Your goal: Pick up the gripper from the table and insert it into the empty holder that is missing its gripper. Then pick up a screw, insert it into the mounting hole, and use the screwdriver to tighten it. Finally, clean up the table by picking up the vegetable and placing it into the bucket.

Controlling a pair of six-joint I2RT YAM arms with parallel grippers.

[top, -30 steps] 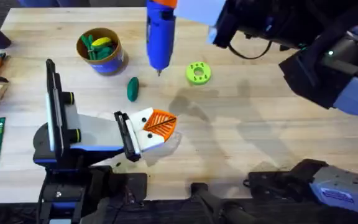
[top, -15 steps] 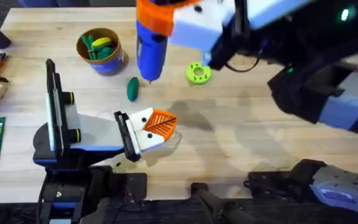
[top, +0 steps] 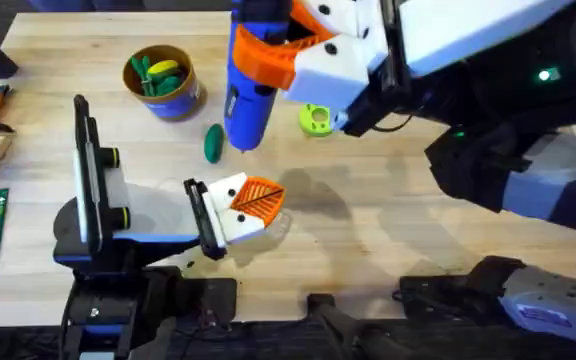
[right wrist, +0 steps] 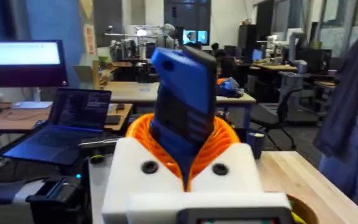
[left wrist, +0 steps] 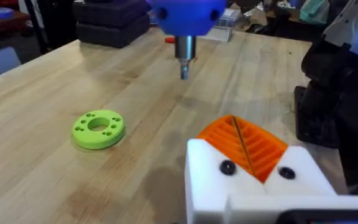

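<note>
Clamping one screwdriver (top: 249, 95), right gripper (top: 293, 50) hangs above one vegetable (top: 214, 142); left gripper's (top: 253, 203) empty.

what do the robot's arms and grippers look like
Both grippers are white angular blocks with orange ribbed pads and small black screw heads: the left gripper and the right gripper. The arms are black with blue-grey covers; a black cable loops by the right wrist, and a green light glows on that arm.

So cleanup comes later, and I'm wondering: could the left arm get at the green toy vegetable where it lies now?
Probably yes. The vegetable lies on bare table just beyond the left gripper, nothing between them. The screwdriver in the right gripper hangs close beside it, though.
</note>
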